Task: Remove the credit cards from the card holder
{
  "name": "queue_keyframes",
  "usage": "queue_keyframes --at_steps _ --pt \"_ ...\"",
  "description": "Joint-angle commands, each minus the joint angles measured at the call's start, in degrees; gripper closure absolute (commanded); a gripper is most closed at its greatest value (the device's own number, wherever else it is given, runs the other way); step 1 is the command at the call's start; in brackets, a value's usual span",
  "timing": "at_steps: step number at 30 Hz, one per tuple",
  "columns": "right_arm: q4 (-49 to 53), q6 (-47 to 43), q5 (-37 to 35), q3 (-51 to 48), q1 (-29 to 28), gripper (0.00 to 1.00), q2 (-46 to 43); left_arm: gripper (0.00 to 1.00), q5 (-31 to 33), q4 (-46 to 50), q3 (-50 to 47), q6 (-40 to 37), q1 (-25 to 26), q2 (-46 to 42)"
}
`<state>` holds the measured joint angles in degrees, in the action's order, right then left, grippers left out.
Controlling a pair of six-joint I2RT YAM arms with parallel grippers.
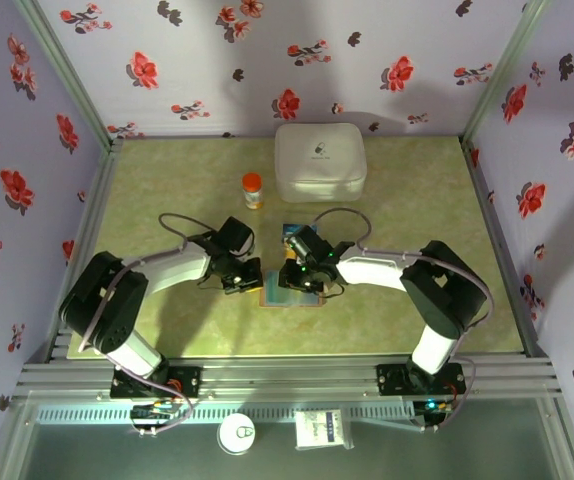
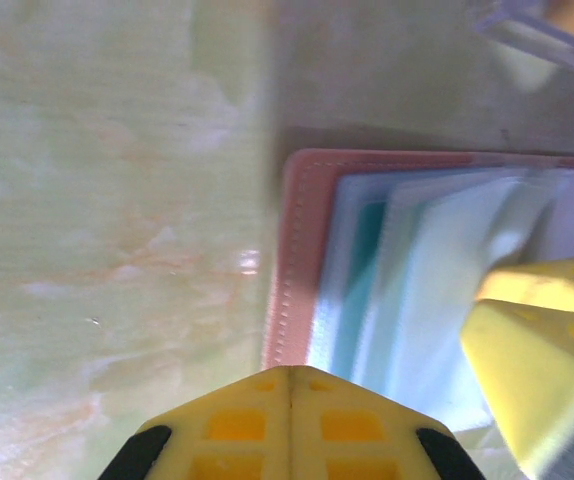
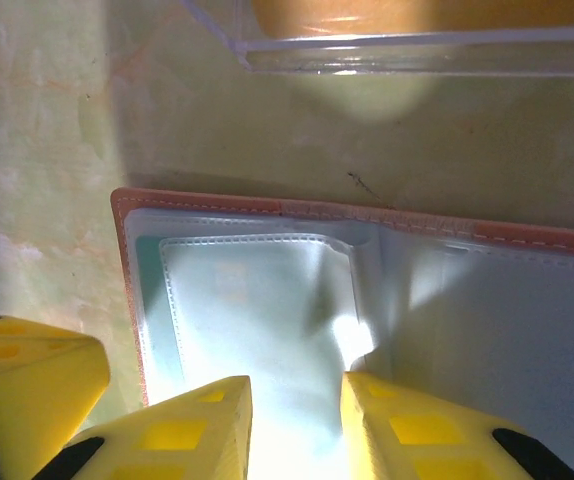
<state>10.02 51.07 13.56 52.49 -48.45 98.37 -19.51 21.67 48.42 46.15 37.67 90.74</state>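
Shut tight at left gripper, tips by card holder's brown border. Narrowly parted at right gripper, over clear pocket; grip uncertain. Holder open mid-bench, teal credit card inside.

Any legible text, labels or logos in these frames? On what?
Nothing legible.
White case: small dark logo on lid, too small to read.
Orange-capped bottle: label blurred.
White packet at the near edge: dark print, too small.
Card holder: no print visible.
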Motion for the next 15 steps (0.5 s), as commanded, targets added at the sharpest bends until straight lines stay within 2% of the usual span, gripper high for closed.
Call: queue_keyframes --at_steps 1,11,15 --pt "-1.1 0.2 -0.2 -1.4 -0.1 0.7 -1.4 1.0 0.7 1.4 2.2 0.7 1.0 -2.6" --pt "-4.9 1.4 1.2 -4.3 0.7 0.71 -1.9 1.0 -1.0 -1.5 3.6 3.5 3.3 -0.5" --pt "-6.4 1.6 2.0 -5.5 1.3 0.71 -2.5 0.96 -1.7 -3.4 2.7 4.6 3.8 0.6"
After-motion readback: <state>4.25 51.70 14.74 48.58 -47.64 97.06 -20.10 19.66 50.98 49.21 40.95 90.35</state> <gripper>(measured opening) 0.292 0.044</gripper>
